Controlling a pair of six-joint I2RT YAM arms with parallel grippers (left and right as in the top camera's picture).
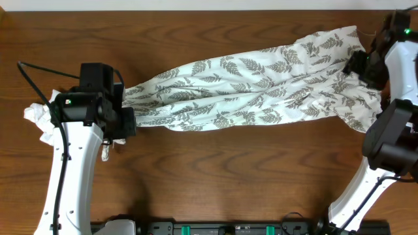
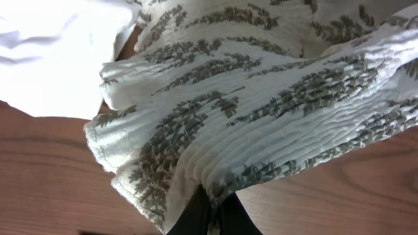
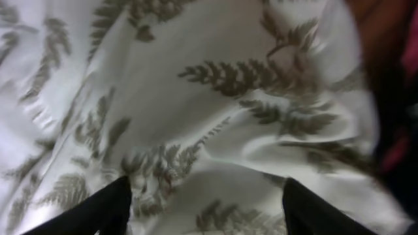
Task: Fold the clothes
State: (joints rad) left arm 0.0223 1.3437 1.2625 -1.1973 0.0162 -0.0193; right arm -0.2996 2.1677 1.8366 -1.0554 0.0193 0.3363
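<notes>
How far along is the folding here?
Nothing looks folded yet. In hand: the fern garment lies stretched out, left pincer pinching one end, right pincer open over the other. Left: all its folds, plus the crumpled white garment.

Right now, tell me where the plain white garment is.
Overhead view: the plain white garment lies bunched at the table's left side, beside the left arm, just past the left end of the fern-print garment.
</notes>
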